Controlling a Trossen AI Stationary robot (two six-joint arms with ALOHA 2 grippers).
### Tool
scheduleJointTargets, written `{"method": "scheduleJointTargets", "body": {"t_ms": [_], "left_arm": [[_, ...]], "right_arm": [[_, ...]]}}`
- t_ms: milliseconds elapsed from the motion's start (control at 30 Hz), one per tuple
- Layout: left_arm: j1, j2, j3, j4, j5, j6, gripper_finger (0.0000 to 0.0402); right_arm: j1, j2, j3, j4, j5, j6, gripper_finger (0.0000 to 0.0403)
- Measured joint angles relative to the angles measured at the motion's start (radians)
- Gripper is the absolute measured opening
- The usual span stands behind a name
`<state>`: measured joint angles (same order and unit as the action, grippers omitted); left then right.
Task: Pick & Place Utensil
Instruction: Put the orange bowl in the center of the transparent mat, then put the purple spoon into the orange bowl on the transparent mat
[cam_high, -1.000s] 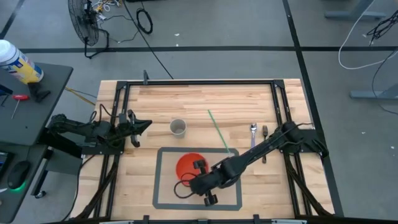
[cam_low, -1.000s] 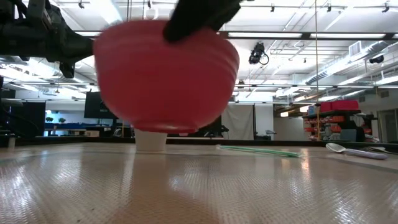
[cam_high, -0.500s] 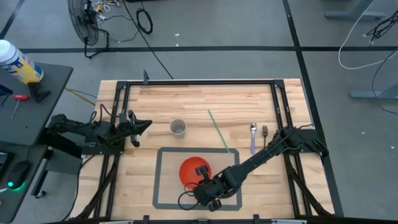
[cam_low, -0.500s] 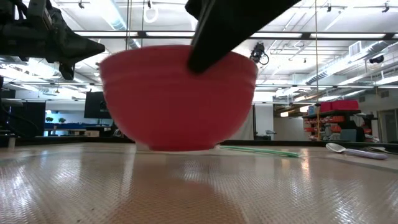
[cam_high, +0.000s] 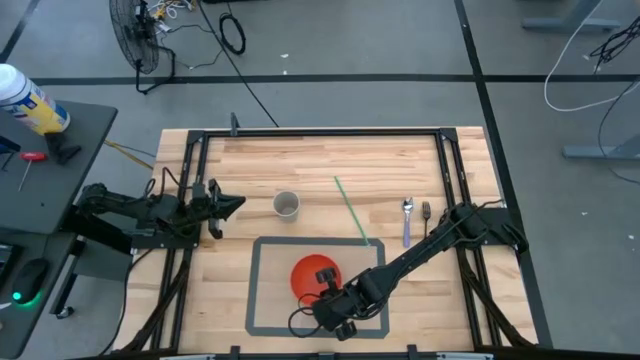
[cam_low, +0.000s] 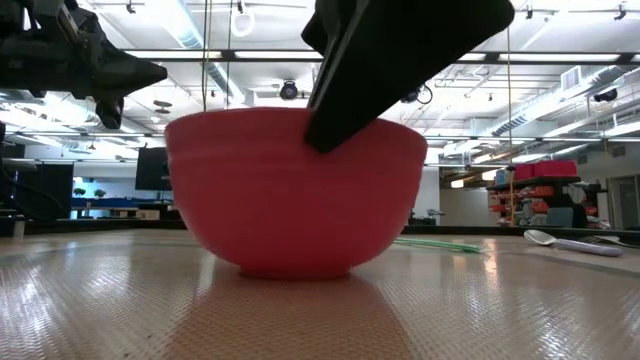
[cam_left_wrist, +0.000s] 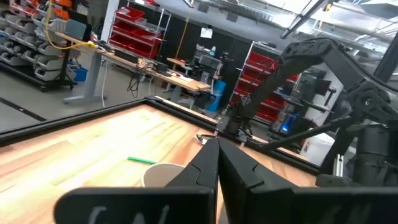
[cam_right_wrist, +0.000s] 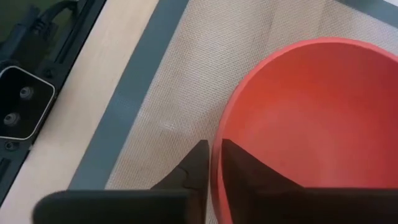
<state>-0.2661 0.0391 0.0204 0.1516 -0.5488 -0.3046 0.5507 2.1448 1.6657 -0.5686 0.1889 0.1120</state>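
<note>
A red bowl (cam_high: 313, 273) stands on its base on the grey mat (cam_high: 265, 290); in the low view the bowl (cam_low: 290, 200) fills the middle. My right gripper (cam_high: 324, 293) is at the bowl's near side, opening at its rim (cam_right_wrist: 211, 148). A spoon (cam_high: 406, 220) and a fork (cam_high: 426, 225) lie flat on the wood at the table's right, and the spoon (cam_low: 570, 242) also shows in the low view. My left gripper (cam_high: 232, 203) waits shut above the table's left side (cam_left_wrist: 217, 155). My right gripper is letting go of the bowl's rim (cam_right_wrist: 217, 143) at its near side, one finger (cam_right_wrist: 245, 174) inside the bowl and one finger (cam_right_wrist: 194, 165) outside the wall. The fingers slant down from above and from the near right. The bowl sits upright with its base on the mat.
A small white cup (cam_high: 287, 205) stands left of centre, and a green straw (cam_high: 350, 212) lies slantwise beyond the mat. A black frame (cam_high: 320, 131) runs round the table. Bare wood lies toward the far edge.
My right gripper has moved down and toward the near edge, carrying the bowl. The bowl was lifted clear of the mat a second ago and now rests on it, slightly nearer and to the right. The left arm has kept still.
</note>
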Motion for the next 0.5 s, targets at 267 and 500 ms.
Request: {"method": "scheduleJointTargets", "body": {"t_ms": [267, 500], "left_arm": [[0.0, 0.0, 0.0, 0.001, 0.001, 0.0, 0.0013], [0.0, 0.0, 0.0, 0.005, 0.001, 0.0, 0.0014]], "right_arm": [[0.0, -0.043, 0.007, -0.031, -0.075, 0.067, 0.0117], [0.0, -0.193, 0.009, -0.124, -0.047, 0.146, 0.0161]]}}
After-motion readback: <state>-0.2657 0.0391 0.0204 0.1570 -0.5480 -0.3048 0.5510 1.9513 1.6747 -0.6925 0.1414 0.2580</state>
